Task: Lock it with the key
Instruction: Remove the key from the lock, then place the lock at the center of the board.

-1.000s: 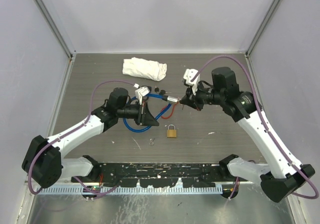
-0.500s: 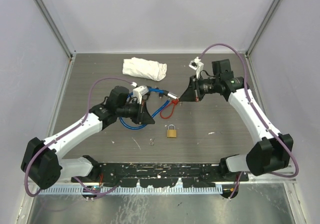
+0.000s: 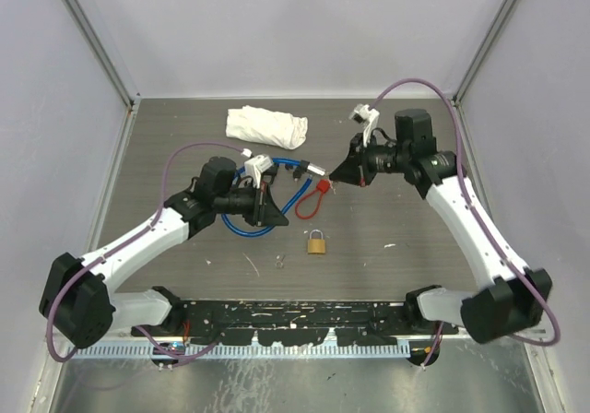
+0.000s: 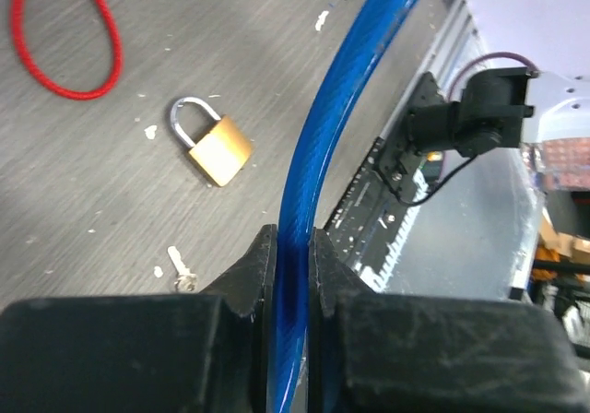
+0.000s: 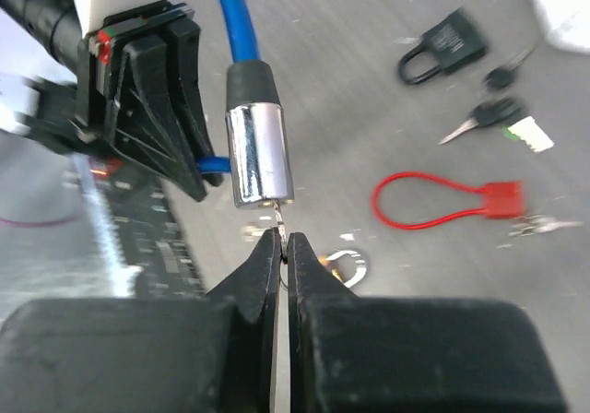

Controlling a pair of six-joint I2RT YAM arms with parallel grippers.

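Note:
A blue cable lock (image 3: 241, 230) is held looped above the table, and its chrome cylinder end (image 3: 316, 171) is held up in the air. My left gripper (image 3: 268, 206) is shut on the blue cable (image 4: 318, 136), which runs up between its fingers (image 4: 261, 265). My right gripper (image 3: 336, 180) is shut on a small metal key (image 5: 280, 218). The key's tip meets the end face of the chrome cylinder (image 5: 260, 155) just above the fingertips. How deep the key sits I cannot tell.
A brass padlock (image 3: 316, 242) with its shackle up lies near the front, a loose small key (image 3: 281, 260) to its left. A red cable seal (image 3: 314, 199), a black padlock (image 5: 442, 42) and black-headed keys (image 5: 493, 116) lie mid-table. A white cloth (image 3: 267, 125) sits at the back.
My right arm has swung its elbow out and turned its wrist, with the fingertips staying at the chrome end. The cylinder and my left gripper have shifted slightly toward the back.

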